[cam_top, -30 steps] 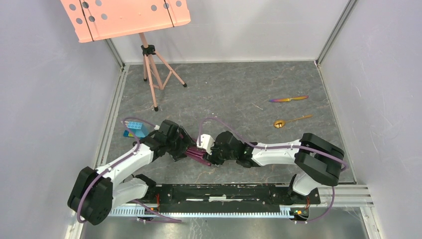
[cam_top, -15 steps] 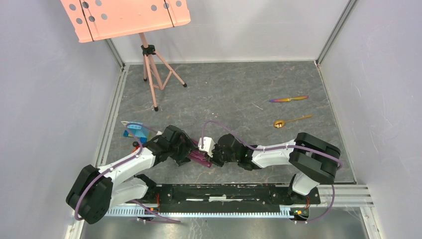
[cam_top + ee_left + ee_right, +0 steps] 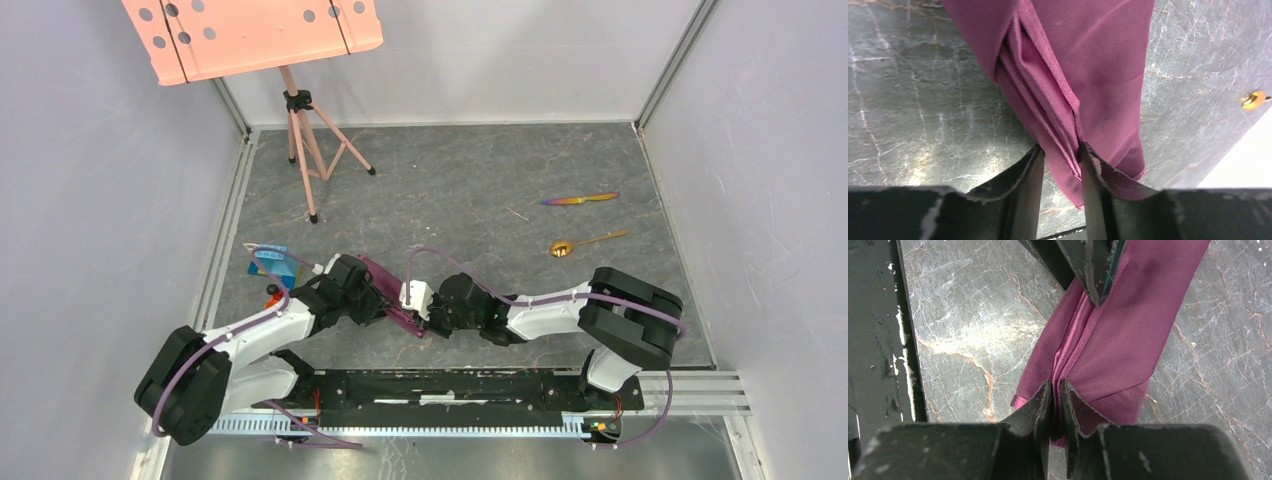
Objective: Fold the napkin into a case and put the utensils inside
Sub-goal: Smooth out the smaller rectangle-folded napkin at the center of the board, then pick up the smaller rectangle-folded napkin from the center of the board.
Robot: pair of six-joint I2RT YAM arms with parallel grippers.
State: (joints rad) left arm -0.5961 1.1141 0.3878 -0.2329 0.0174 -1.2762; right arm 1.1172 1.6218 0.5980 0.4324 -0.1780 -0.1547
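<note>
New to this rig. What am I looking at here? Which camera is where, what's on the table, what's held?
Two white-and-black robot arms are bolted at the near edge of a grey marble-look table. The wide picture looks down from above and behind them. The other two come from cameras on each wrist, so the dark prongs at the bottom are that arm's own fingers. The left gripper is closing on, and the right gripper pinches, a fold of the plum-purple cloth napkin, bunched between them. Far right lie a rainbow-coloured metal knife and a shiny gold spoon, untouched. At left sit a small blue-and-orange block and a pink perforated stand on a tripod.
</note>
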